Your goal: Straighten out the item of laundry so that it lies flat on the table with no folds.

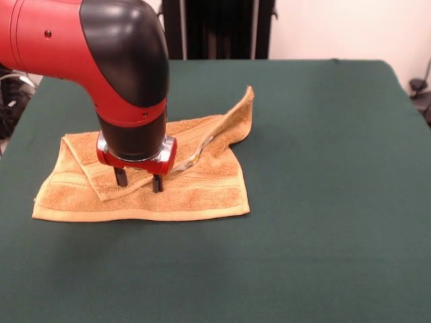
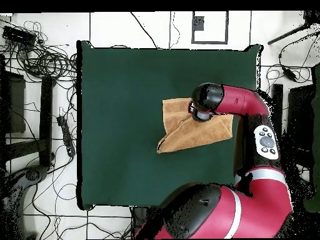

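Note:
The orange-tan towel [image 1: 175, 185] lies on the dark green table [image 1: 323, 202], left of the middle in the front view. Its upper layer is folded over diagonally, and one corner sticks up at the back right [image 1: 246, 101]. A woven band stripe runs along the near edge. My gripper [image 1: 139, 180] hangs straight down over the folded part, both fingertips [image 1: 120, 177] touching or just above the cloth, jaws apart with nothing between them. In the overhead view the towel [image 2: 181, 134] shows partly under the arm's wrist [image 2: 205, 100]. A whitish tag shows just right of the gripper in the front view.
The green cloth [image 2: 125, 112] reaches wide around the towel on all sides. Cables and stands lie on the floor [image 2: 37, 62] beyond the table's edges. The robot's red body [image 2: 219, 212] fills the bottom of the overhead view.

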Controlling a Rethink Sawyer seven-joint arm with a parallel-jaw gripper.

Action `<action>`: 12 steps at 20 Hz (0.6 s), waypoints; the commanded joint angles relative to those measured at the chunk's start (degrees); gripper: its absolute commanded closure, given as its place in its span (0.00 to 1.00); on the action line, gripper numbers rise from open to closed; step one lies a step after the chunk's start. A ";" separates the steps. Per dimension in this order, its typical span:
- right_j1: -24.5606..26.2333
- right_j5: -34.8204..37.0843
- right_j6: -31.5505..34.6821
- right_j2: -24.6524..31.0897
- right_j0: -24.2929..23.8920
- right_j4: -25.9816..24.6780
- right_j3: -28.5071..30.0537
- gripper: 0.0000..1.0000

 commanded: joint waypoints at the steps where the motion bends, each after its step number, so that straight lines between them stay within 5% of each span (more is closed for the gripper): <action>1: 4.27 1.47 -12.90 4.69 0.92 -3.91 7.02 0.00; 12: 3.49 2.58 -15.02 5.47 0.15 -3.56 8.16 0.00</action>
